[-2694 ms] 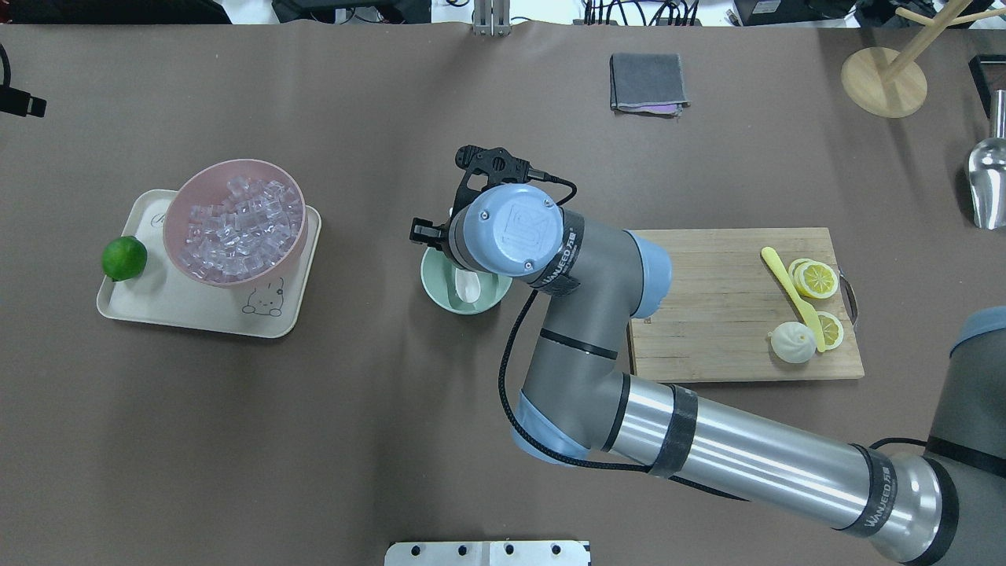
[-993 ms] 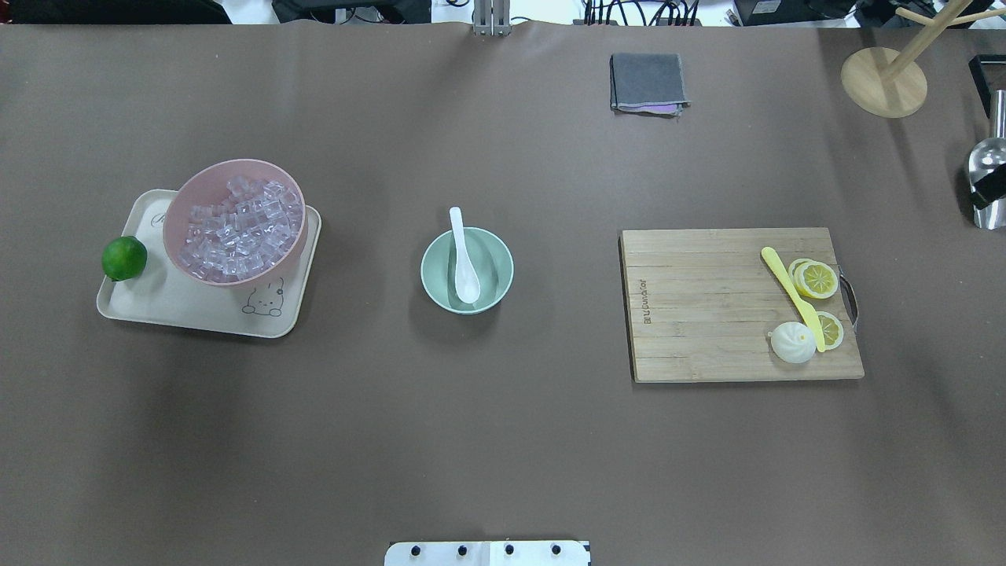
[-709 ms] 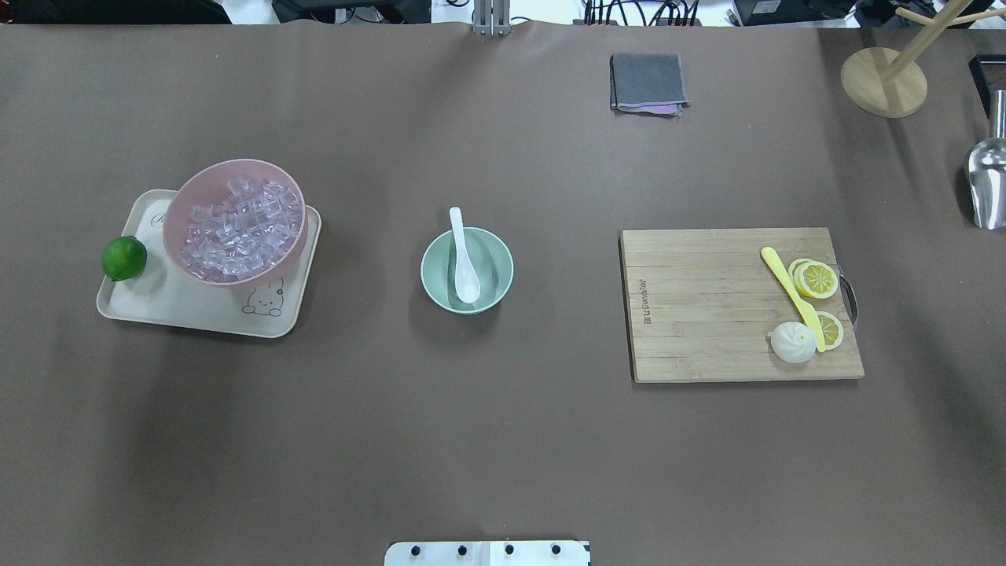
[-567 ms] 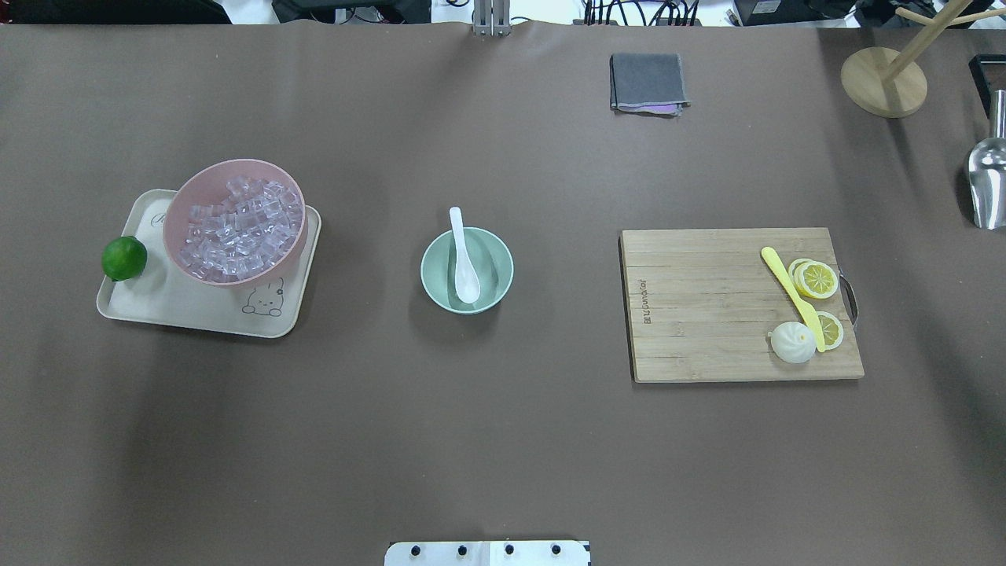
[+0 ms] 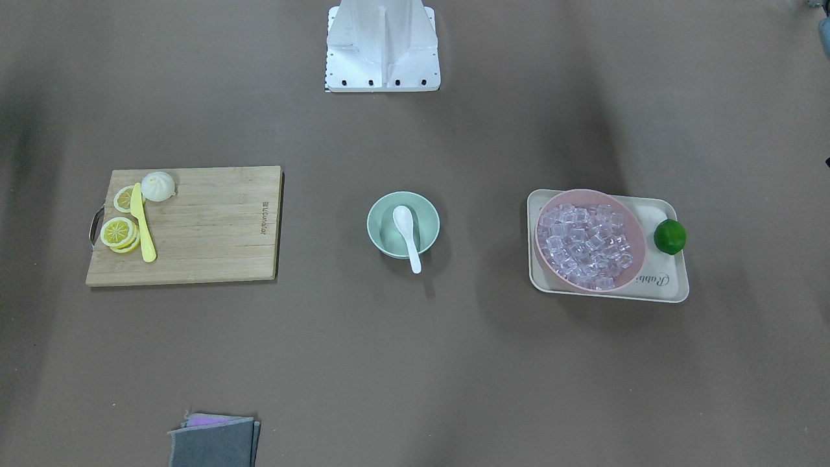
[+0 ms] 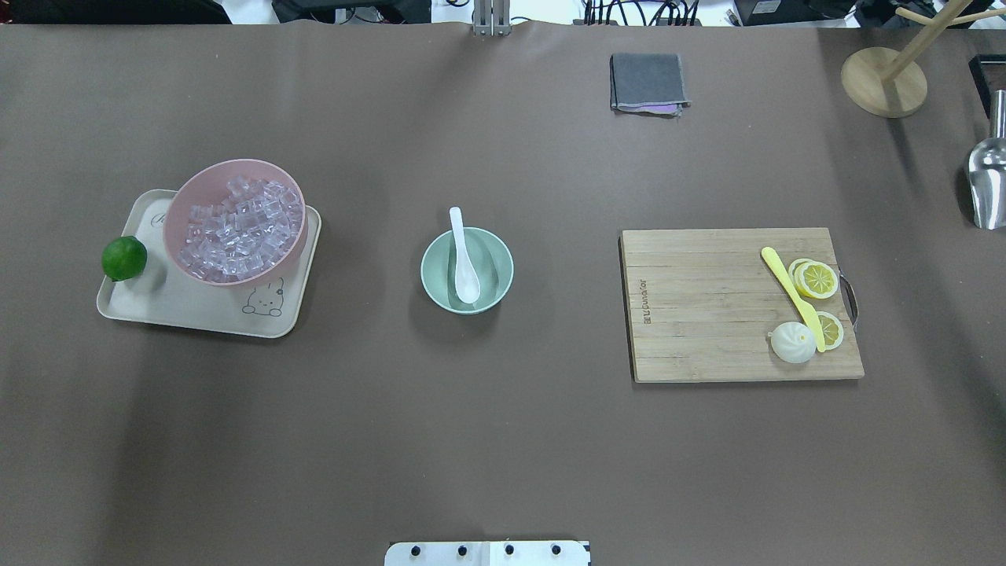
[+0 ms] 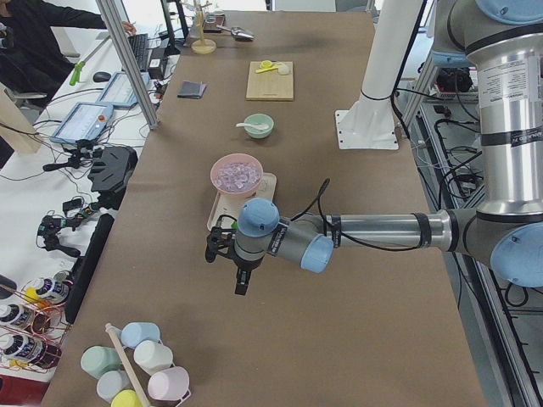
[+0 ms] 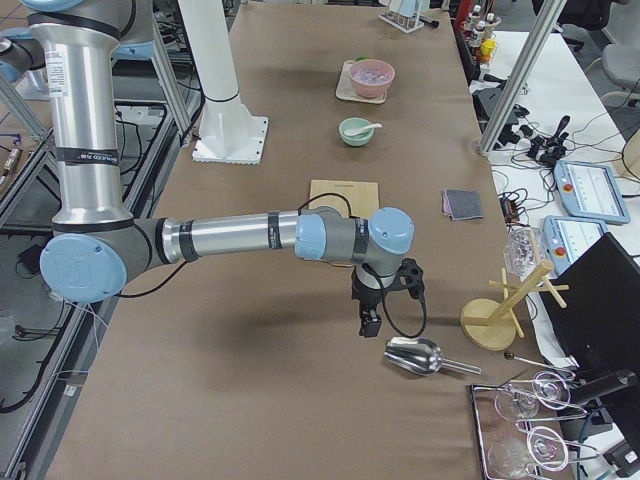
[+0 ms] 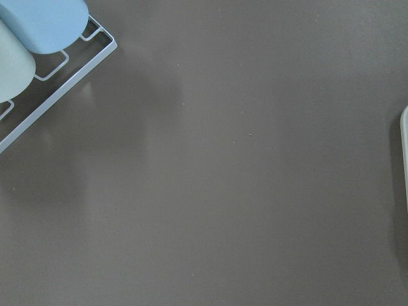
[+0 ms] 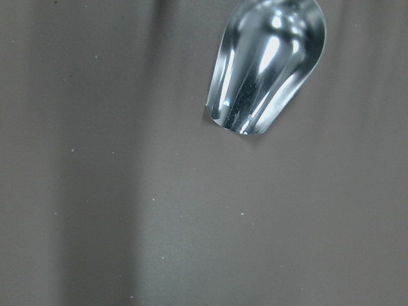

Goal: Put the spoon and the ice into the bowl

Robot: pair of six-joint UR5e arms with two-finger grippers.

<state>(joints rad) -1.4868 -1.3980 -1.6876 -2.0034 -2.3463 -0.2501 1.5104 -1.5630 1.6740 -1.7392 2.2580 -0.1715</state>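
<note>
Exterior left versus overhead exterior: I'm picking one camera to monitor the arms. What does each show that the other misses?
Only exterior left: the left gripper hanging over bare table near the tray, a rack of cups and an operator. Only overhead: no arm at all, but the yellow knife on the cutting board reads clearly. Both: the spoon lying in the mint-green bowl, and the ice heaped in the pink bowl.

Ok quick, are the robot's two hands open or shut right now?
Left hand: cannot tell, it shows only in a side view.
Right hand: cannot tell, side view only.
</note>
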